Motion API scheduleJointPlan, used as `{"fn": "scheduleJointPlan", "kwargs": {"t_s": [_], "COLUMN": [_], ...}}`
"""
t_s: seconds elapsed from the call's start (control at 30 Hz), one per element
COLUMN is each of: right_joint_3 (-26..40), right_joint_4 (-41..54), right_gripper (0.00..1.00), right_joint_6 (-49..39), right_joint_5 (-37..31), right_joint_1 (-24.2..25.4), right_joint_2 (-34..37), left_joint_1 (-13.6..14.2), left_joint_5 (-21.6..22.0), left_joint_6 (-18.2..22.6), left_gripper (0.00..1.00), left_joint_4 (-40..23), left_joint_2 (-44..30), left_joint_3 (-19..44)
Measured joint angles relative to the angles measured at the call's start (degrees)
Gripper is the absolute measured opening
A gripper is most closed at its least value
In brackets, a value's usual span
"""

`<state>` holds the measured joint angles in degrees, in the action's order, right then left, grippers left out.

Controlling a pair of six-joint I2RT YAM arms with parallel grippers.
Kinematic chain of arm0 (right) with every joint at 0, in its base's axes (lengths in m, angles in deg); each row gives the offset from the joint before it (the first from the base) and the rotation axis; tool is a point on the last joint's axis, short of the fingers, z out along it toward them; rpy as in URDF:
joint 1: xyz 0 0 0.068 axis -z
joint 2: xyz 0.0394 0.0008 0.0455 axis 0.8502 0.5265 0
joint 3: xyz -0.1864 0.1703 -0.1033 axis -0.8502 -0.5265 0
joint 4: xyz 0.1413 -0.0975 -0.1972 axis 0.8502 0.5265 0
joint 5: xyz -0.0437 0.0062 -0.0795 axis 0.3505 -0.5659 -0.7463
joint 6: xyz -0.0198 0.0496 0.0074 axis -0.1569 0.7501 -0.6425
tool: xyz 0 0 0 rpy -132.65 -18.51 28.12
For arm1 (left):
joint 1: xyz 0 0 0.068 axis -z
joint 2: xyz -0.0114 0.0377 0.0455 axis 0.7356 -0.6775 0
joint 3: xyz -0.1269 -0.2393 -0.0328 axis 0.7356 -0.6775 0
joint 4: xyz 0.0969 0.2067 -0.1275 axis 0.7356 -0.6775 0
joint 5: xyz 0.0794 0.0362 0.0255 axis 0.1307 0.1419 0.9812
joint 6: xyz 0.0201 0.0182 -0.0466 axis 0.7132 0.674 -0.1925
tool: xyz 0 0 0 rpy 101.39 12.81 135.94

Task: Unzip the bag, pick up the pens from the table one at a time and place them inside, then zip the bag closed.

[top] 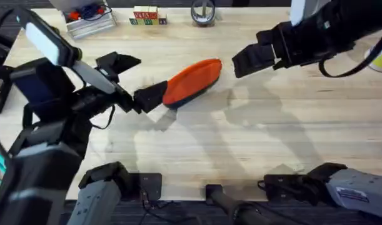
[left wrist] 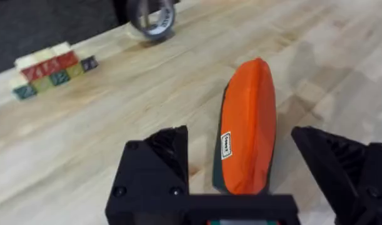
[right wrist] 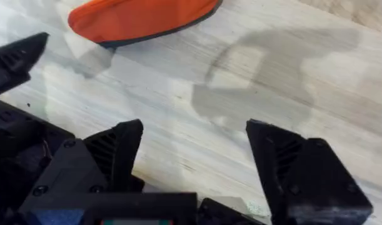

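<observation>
table plank wood | bag label unreadable | left claw open short of bag | right claw open

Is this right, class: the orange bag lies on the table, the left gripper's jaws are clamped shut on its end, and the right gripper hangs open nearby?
Not quite. The left gripper has its jaws open, raised short of the end of the bag and not clamping it, as the left wrist view shows. The bag does lie on the table, and the right gripper hangs open nearby.

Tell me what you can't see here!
- Zipper: overhead, left wrist and right wrist views show the bag with no zipper in sight, so open or closed is unknown.
- Pens: whether they are inside is hidden by the fabric.
- Tag writing: too small, left wrist view.
</observation>
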<state>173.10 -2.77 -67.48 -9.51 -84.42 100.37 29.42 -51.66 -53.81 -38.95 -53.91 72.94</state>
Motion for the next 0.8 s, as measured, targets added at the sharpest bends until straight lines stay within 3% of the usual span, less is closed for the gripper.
{"fn": "scheduleJointPlan", "kwargs": {"t_s": [0.13,0.3,0.57,0.8], "right_joint_3": [0.0,0.0,0.0,0.0], "right_joint_4": [0.0,0.0,0.4,0.4], "right_gripper": [0.998,0.998,0.998,0.998], "right_joint_6": [0.0,0.0,0.0,0.0], "right_joint_5": [0.0,0.0,0.0,0.0], "right_joint_1": [0.0,0.0,0.0,0.0], "right_joint_2": [0.0,0.0,0.0,0.0], "left_joint_1": [0.0,0.0,0.0,0.0], "left_joint_5": [2.4,3.7,11.8,16.4], "left_joint_6": [-6.1,-9.6,-11.8,-12.3], "left_gripper": [0.993,0.995,0.995,0.995], "left_joint_4": [-4.3,-12.5,-31.4,-33.8], "left_joint_2": [4.8,8.9,11.3,12.0], "left_joint_3": [0.0,0.0,6.6,13.5]}}
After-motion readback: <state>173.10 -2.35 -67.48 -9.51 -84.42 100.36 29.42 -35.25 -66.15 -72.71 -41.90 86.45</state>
